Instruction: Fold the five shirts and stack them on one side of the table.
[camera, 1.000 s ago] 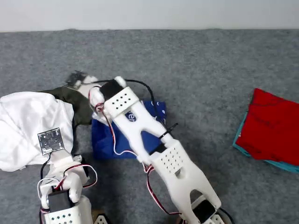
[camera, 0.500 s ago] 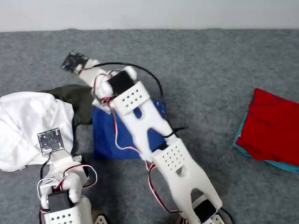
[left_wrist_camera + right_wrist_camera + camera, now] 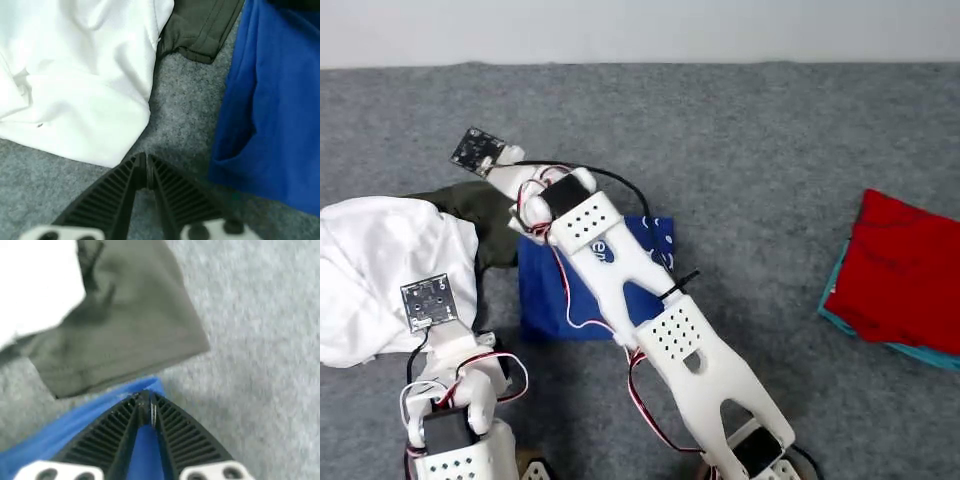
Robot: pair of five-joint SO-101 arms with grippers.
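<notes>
At the left we saw a rumpled white shirt [image 3: 375,265] overlapping a dark green shirt [image 3: 490,215], and the left gripper [image 3: 147,172] hung with its fingers pressed together on nothing, over the bare grey table [image 3: 760,150] between the white shirt and the blue shirt [image 3: 545,295]. The right gripper [image 3: 148,407], fingers likewise together, sat at the blue shirt's corner beside the green one, though we could not tell whether any cloth was pinched. Far to the right a folded red shirt [image 3: 905,270] lay on a teal shirt [image 3: 832,298], well apart from the others.
</notes>
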